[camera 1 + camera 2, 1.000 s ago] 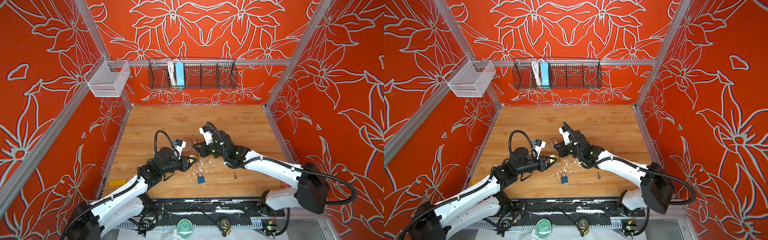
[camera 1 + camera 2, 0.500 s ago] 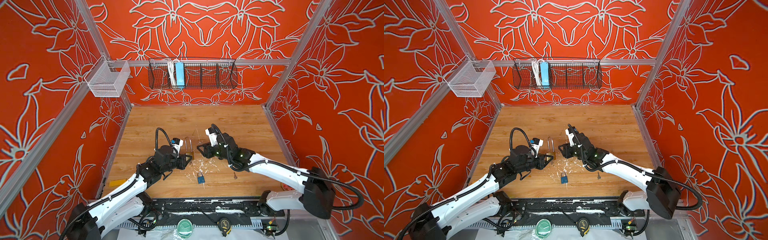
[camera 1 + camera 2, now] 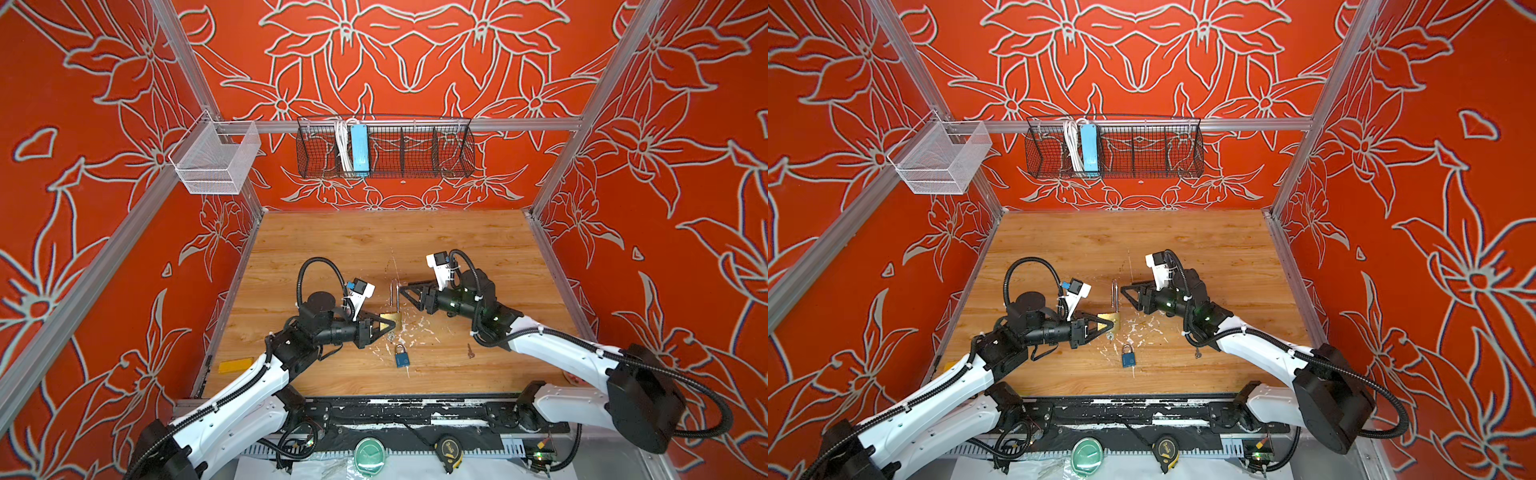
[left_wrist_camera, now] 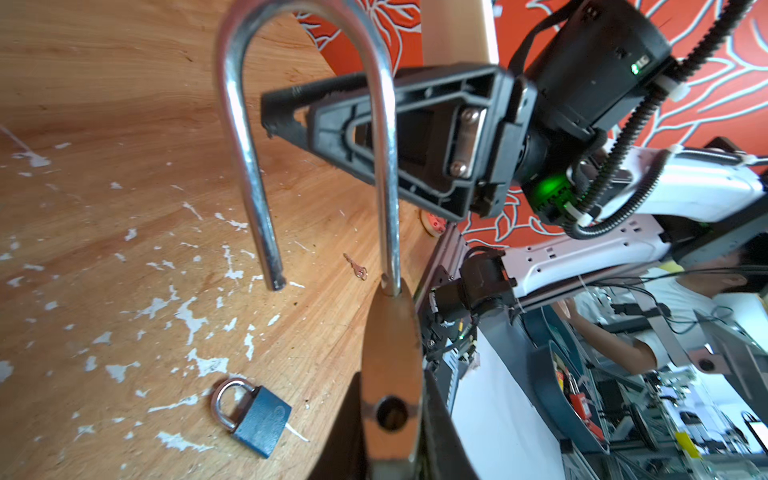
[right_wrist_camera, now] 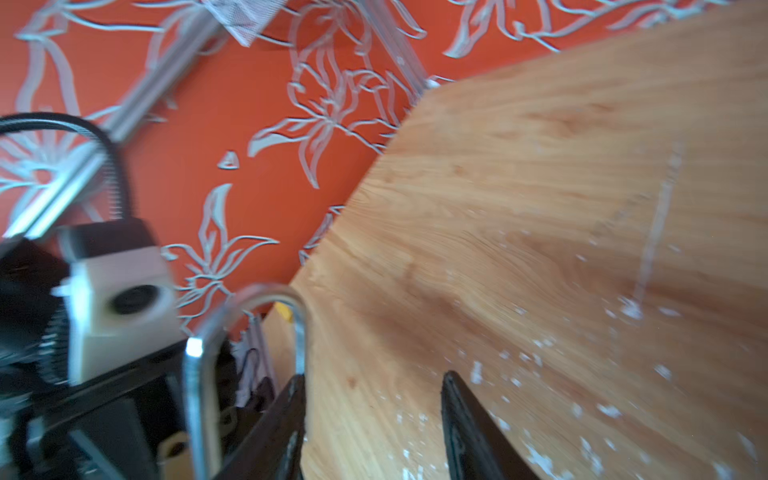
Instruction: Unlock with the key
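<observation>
The left gripper [image 3: 385,326] pinches the brass padlock [image 3: 393,317] body above the table [image 3: 374,241], its shackle [image 4: 232,124] already swung out of its hole. The right gripper [image 3: 404,293], fingers spread, hangs just beside the shackle. Best to keep that pinch firm and back the right off without knocking it; 1 key [image 3: 469,351] lies on the table, well apart

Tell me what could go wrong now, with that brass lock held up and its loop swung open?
1. The left end effector pinches the brass padlock only by its slim body; it might twist loose and drop onto the table.
2. The right end effector stands open right beside the open shackle; a small nudge could knock the lock askew.
3. The small key lies loose near the right arm and could get swept away.
</observation>
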Motion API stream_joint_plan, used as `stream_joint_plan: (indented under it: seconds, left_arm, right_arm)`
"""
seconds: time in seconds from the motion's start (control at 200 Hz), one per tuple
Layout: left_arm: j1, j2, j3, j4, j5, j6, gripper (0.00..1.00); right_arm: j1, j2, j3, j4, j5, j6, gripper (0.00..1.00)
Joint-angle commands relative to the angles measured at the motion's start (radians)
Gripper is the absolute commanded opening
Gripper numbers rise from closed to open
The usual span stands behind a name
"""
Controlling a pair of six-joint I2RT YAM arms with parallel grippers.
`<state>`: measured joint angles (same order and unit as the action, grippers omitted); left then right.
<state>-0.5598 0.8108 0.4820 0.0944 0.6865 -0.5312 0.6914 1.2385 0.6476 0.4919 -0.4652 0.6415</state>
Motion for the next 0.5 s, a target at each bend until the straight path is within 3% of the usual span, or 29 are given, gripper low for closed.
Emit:
stream_joint_plan:
  seconds: [0.0, 0.495]
  left_arm:
    - [0.011, -0.006, 0.019, 0.117, 0.058, 0.012, 0.0]
    - [0.012, 0.013, 0.018, 0.187, 0.1, -0.023, 0.0]
  right_arm:
    - [0.002, -0.008, -0.015, 0.124, -0.1, 0.029, 0.53]
    - [0.002, 0.067, 0.018, 0.165, -0.173, 0.059, 0.43]
